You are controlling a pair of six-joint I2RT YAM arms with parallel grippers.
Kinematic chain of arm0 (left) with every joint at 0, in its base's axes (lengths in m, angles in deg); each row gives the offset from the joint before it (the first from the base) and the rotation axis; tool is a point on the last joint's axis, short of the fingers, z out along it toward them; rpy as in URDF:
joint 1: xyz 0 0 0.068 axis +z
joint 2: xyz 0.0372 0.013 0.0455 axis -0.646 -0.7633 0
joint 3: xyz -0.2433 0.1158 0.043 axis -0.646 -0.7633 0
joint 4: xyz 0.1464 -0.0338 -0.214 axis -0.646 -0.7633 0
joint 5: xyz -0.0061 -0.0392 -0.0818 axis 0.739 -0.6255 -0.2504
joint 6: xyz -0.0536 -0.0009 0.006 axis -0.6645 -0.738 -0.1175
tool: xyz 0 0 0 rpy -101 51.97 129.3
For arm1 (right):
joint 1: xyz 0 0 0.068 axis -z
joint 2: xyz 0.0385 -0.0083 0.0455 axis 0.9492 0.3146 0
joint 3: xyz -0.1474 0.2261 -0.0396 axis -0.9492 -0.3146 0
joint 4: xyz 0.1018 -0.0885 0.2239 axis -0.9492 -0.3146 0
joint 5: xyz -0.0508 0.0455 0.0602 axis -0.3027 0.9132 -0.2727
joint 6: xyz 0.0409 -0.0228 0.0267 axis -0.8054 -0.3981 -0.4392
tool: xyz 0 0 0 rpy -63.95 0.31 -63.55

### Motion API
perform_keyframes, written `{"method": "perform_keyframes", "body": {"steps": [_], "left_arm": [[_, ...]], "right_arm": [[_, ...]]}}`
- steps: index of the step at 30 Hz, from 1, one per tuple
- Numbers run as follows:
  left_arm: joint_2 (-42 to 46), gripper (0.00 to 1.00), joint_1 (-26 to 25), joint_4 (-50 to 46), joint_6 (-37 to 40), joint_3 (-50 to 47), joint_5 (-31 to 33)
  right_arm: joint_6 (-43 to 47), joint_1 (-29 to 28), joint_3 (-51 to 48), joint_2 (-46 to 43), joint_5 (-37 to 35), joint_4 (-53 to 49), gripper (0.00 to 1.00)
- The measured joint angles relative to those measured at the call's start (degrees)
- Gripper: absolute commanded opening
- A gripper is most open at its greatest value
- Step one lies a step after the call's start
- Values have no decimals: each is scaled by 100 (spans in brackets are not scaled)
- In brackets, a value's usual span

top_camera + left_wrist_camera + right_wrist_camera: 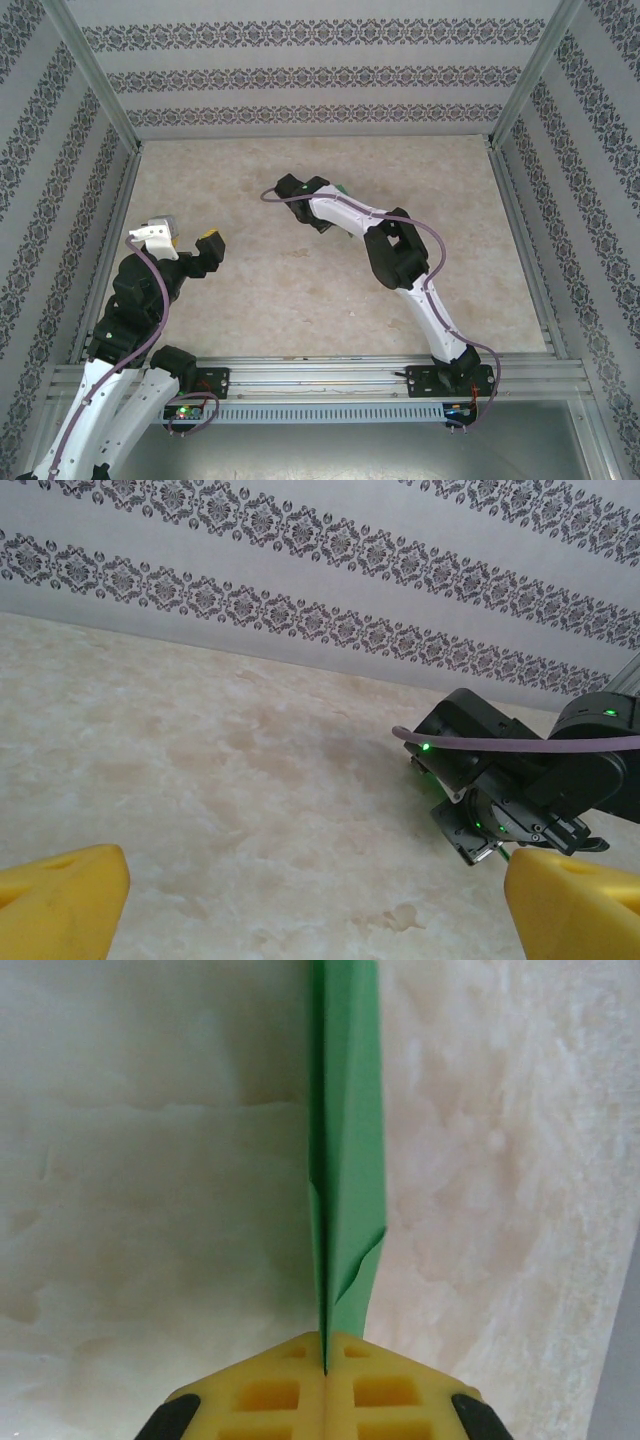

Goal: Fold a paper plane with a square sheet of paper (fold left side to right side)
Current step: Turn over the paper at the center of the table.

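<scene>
Paper plane (348, 1160), narrow creased green, clamped in right pincer (325, 1355), left pincer (320, 900) released.

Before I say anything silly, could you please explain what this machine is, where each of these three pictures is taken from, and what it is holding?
These are two robot arms bolted side by side at the near edge of a marble-look table, inside a box with patterned walls. The overhead picture looks down from above and behind them. The other two come from cameras on the wrists, so each shows its own yellow fingers. The left gripper hangs open above the table with nothing between its fingers. The right gripper reaches towards the middle of the table and is closed on folded green paper, the paper plane, pinched edge-on. From overhead, only a green sliver peeks out beside that arm.
</scene>
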Motion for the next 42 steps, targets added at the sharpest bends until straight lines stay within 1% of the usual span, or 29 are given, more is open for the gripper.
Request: {"method": "perform_keyframes", "body": {"steps": [9, 12, 16, 22, 25, 28, 32, 34, 37, 39, 42], "left_arm": [[-129, 98, 0, 0, -2, 0, -48], [-258, 98, 0, 11, -4, 0, -162], [-564, 98, 0, 92, -85, 0, -404], [-1333, 96, 26, 638, -592, -59, -907], [-1923, 93, 31, 1045, -909, -76, -1209], [-2688, 87, 31, 1488, -1213, -76, -1517], [-3858, 77, 31, 2151, -1639, -37, -2013], [-4533, 73, 13, 2439, -1847, 105, -2284], [-5438, 68, -70, 2852, -2094, 442, -2586], [-5978, 67, -177, 3128, -2234, 708, -2734], [-6697, 66, -361, 3482, -2420, 1139, -2872]], "right_arm": [[-278, 13, -11, 57, 675, -94, 37], [-411, 17, -197, -107, 981, -63, 48], [-588, 68, -737, -706, 1436, 39, 58], [-776, 227, -2022, -2277, 2028, 531, 69], [-852, 341, -2844, -3147, 2299, 925, 72], [-909, 470, -3705, -3952, 2603, 1410, 73], [-1080, 739, -5049, -5077, 3134, 2240, 80], [-1228, 918, -5696, -5628, 3438, 2721, 83], [-1486, 1263, -6601, -6389, 3888, 3469, 91], [-1650, 1495, -7088, -6767, 4159, 3915, 92], [-1945, 1882, -7709, -7187, 4592, 4529, 97]]}}
